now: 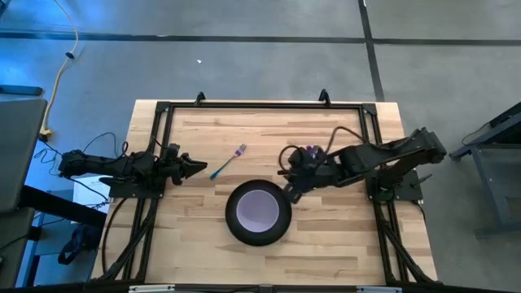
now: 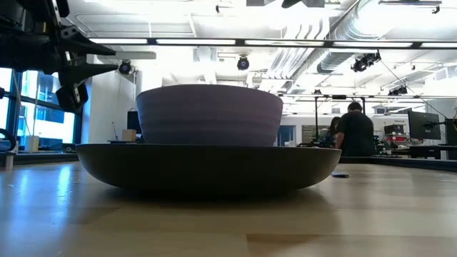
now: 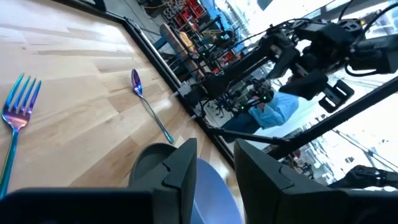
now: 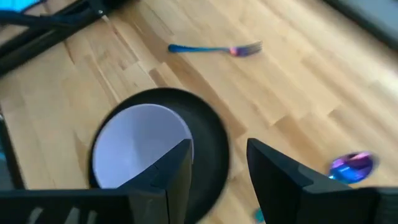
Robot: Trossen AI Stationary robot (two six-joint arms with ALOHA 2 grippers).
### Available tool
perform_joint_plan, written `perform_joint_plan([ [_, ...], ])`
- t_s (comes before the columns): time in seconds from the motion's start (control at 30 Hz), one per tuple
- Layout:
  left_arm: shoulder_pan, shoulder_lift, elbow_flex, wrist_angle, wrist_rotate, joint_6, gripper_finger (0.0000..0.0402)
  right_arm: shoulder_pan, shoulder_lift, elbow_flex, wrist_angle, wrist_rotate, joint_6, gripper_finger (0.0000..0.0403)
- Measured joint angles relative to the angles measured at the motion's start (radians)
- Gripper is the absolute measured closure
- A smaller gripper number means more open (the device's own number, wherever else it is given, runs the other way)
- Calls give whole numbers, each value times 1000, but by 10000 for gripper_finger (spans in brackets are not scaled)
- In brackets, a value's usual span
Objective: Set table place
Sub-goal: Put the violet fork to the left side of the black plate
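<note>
The table point(image 1: 326, 244) is a big top of light wood planks with a black metal rail frame around it. A round black plate point(image 1: 234, 228) lies just below the centre, toward six o'clock (a lavender bowl sits in it, not on the wood). A purple-and-teal fork point(image 1: 229, 162) lies flat at about ten o'clock from the plate, well apart from it. A purple-and-teal spoon point(image 3: 149, 109) lies near the plate at roughly one o'clock.

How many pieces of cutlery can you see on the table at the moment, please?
2. The purple-and-teal fork lies on the light wood table between the left gripper and the round black plate. The purple-and-teal spoon lies beyond the plate, under the right arm.
</note>
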Motion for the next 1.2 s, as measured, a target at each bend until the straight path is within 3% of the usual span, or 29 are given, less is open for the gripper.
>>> perform_joint_plan([
  [0.37,0,0,0,2,-1,-39,307,13,-128,0,44,24,-285,256],
  [0.77,0,0,0,1,-2,-38,307,102,-173,0,15,306,-411,256],
  [0.87,0,0,0,1,-3,-37,307,107,-173,-4,-25,323,-403,256],
  [1.0,0,0,0,1,-2,-36,307,107,-239,-142,143,253,-449,256],
  [1.2,0,0,0,0,-2,-36,307,62,-446,-548,682,71,-500,256],
])
